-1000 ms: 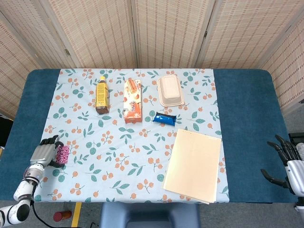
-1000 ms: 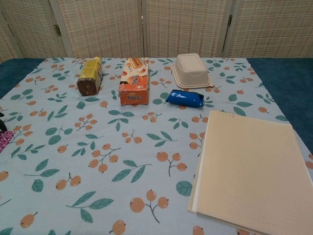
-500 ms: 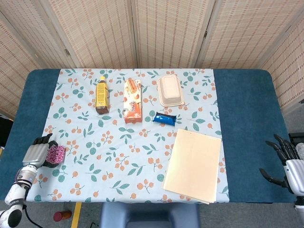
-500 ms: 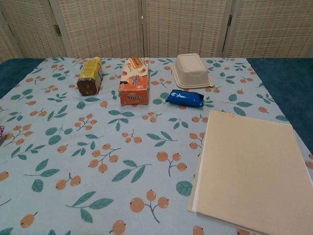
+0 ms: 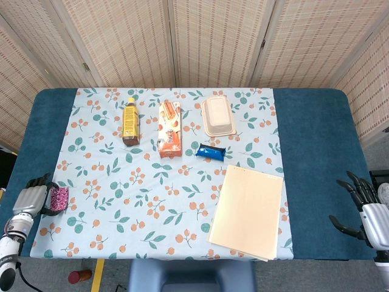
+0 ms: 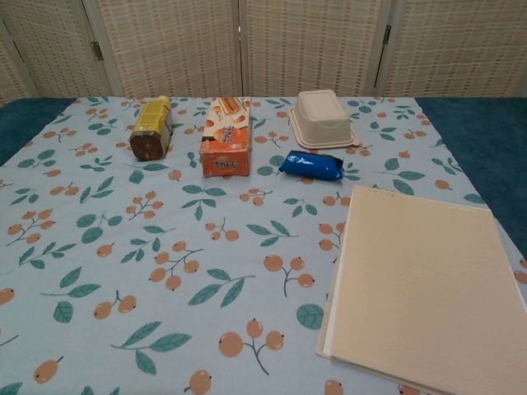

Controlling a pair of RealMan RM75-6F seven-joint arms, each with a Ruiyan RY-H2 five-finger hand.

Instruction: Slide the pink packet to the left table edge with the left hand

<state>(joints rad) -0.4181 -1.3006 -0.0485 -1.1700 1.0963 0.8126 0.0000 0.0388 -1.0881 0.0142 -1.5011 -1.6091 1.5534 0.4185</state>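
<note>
At eight o'clock on the table, the small pink patterned packet (image 5: 59, 199) lies at the cloth's left border, touching the grey left hand (image 5: 29, 199), whose fingers seem curled round it, though the grip is unclear; the slide looks nearly finished, needing only a short push further towards nine o'clock. The right hand (image 5: 364, 210) hangs spread and empty at four o'clock

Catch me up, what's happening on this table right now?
The left hand rests against the pink packet near the left side of the table, where the floral cloth meets the bare blue surface. The right hand hangs open off the right edge, holding nothing. A bottle, snack box, lidded container, blue packet and tan folder lie untouched. The chest view shows neither hand.
</note>
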